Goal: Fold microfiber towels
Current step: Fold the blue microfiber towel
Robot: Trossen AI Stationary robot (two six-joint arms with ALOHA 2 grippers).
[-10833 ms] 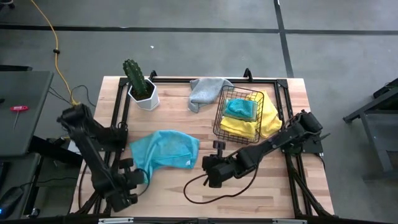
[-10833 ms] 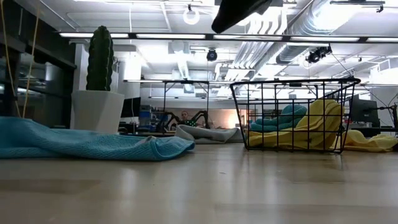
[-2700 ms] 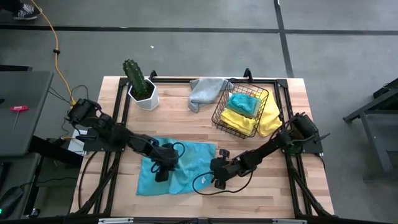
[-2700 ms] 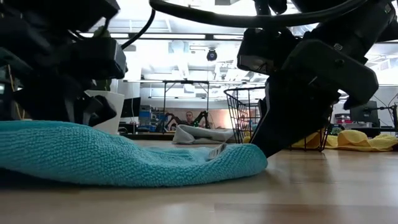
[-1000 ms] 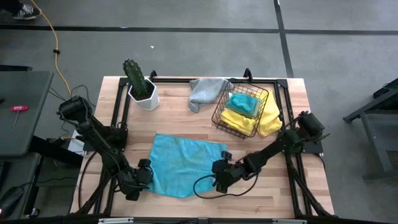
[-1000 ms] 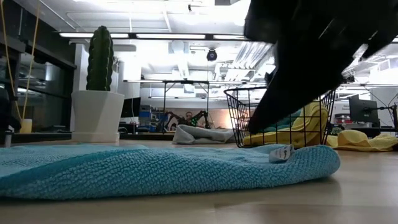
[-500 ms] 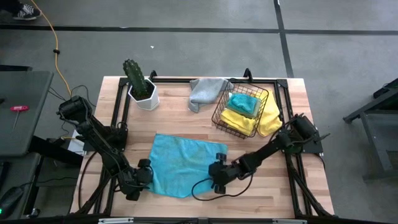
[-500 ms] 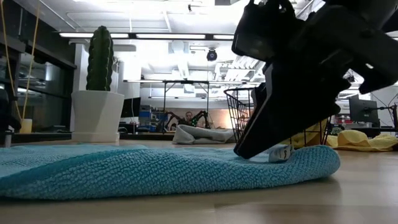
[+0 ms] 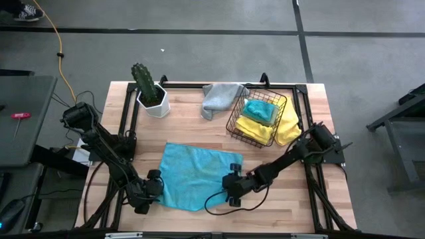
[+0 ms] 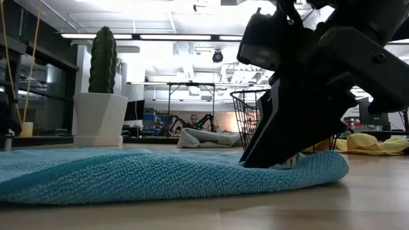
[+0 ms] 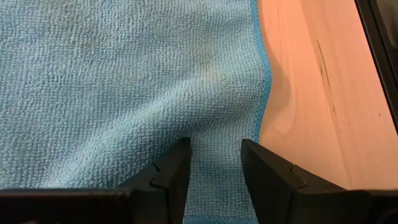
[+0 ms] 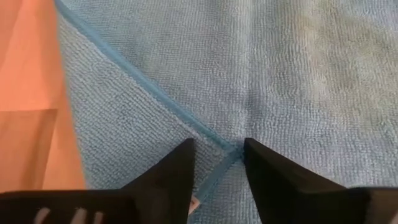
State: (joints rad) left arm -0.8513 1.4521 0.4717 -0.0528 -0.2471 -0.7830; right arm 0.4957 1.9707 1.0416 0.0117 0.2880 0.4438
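Teal microfiber, spread nearly flat, covers the middle of the wooden bench [image 9: 285, 199]: this teal towel [image 9: 196, 174] lies on the near side of the black wire basket [image 9: 255, 123], well apart from it. The left pincer [image 9: 154, 188] sits low at the towel's corner farthest from the basket. In the left wrist view its two dark fingers [image 11: 174, 171] stand apart with a strip of towel between them, right beside the cloth's hemmed edge [image 11: 266, 93] where bare wood begins. The fingers rest on or just over the pile; I cannot tell whether they actually pinch any cloth.

The right pincer [image 9: 232, 184] is down on the towel's near corner on the basket's side. From the right wrist view its fingers [image 12: 171, 168] straddle a turned-over flap, the hem [image 12: 155, 93] running diagonally into the gap between them; they are parted, and a firm grip is not clear. From bench height the right pincer's dark body [image 10: 307, 96] presses onto the towel's raised end, with a small white label showing under it.

Inside the basket lie a second teal towel [image 9: 260, 109] on top of a yellow towel [image 9: 287, 126]; another yellow towel lies beside the basket on the bench. A grey towel [image 9: 218, 97] lies crumpled just beside the basket, between it and a potted cactus [image 9: 147, 87].
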